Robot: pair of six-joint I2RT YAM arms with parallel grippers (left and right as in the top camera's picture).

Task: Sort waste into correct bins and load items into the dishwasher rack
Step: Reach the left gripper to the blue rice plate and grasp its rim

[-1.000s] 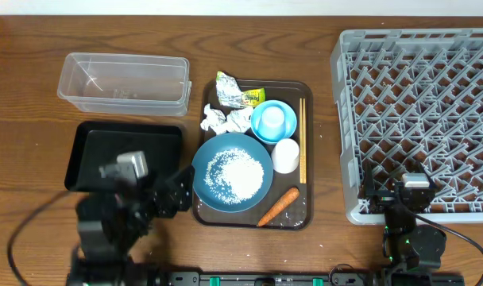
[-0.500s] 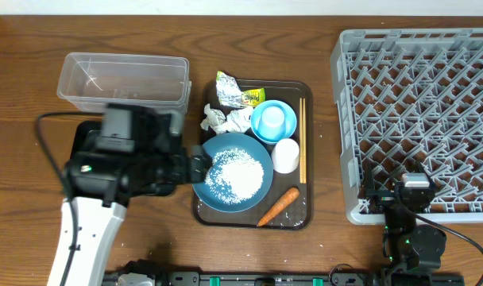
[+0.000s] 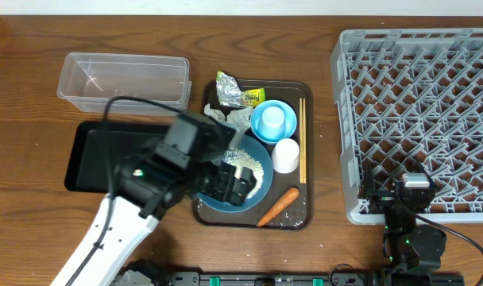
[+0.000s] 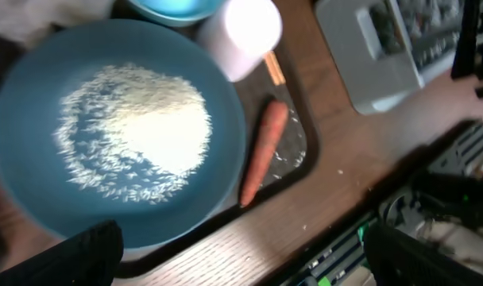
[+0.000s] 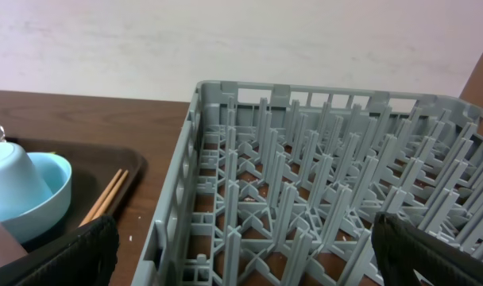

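Left tool [image 3: 240, 181] hovered wide open, empty, above the plate [image 4: 218, 183], which sat on the brown tray [image 4: 293, 159] mid-counter toward the front edge. Plate judged stiff, slick, breakable (loose rice [image 4: 134, 131] would spill if tilted); best gripped at the rim. Right tool [image 5: 241, 266] spread apart, empty.

Soft, even light from above renders the overhead view sharp, with only faint shadows on the brown wooden table [image 3: 35, 32]. The left wrist view is smeared by motion blur: the loose white rice grains [image 4: 134, 131] on the large round blue plate [image 4: 35, 183] run into streaks, and the small white cup [image 4: 240, 32] glares featureless white. The right wrist view shows the large grey plastic lattice rack [image 5: 305, 183] crisply, with the view's lower corners dark.
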